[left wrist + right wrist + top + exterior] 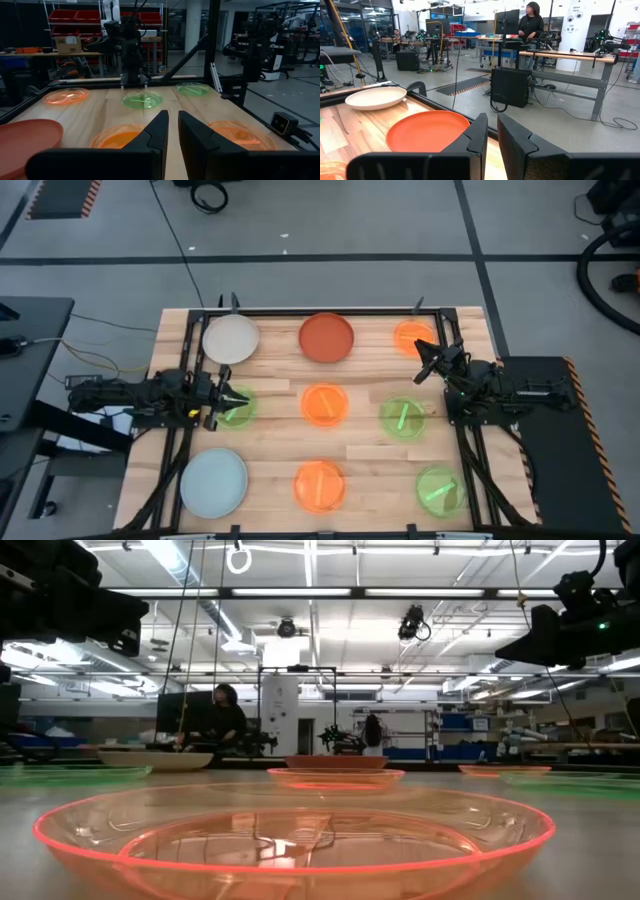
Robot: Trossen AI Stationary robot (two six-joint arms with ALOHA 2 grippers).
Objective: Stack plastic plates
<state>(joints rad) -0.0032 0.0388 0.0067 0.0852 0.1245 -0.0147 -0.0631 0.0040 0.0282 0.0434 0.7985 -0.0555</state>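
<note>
You have nine plates spread singly on the wooden table (270, 450), none stacked and, as far as the overhead shows, each green or orange one holding a thin stick. Back row: off-white plate (231, 338), rust-red plate (327, 337), orange plate (413, 336). Middle row: green plate (238, 406), orange (325, 404), green (403, 418). Front row: pale blue plate (213, 481), orange (319, 485), green (438, 489).

Your left gripper (237, 397) hangs over the middle-left green plate; your right gripper (425, 366) sits by the back-right orange plate. Each wrist view shows its fingers (161, 131) (479, 132) nearly together with a narrow gap, gripping nothing (probably clenched).

The right wrist and low views each show a person (530, 22) at benches beyond the table.
</note>
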